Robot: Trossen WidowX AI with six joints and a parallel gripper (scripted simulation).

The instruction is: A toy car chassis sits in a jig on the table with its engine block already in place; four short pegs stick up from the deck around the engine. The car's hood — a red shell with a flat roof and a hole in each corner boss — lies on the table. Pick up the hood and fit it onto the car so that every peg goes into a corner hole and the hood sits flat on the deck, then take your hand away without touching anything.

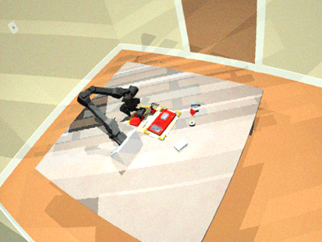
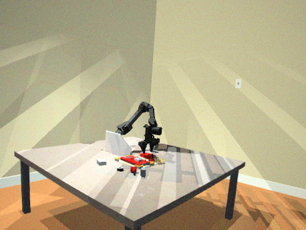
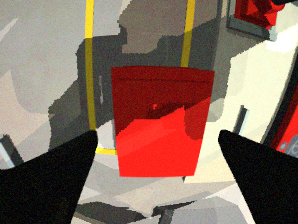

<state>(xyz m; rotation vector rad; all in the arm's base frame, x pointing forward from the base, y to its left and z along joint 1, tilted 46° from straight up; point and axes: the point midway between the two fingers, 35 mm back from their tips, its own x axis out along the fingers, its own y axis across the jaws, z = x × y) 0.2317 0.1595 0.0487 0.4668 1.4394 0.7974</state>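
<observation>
now, hand point(image 1: 134, 113) point(image 2: 148, 153) point(image 3: 160, 136) open above hood point(image 1: 135, 121) point(image 2: 146, 156) point(image 3: 161, 122)
</observation>
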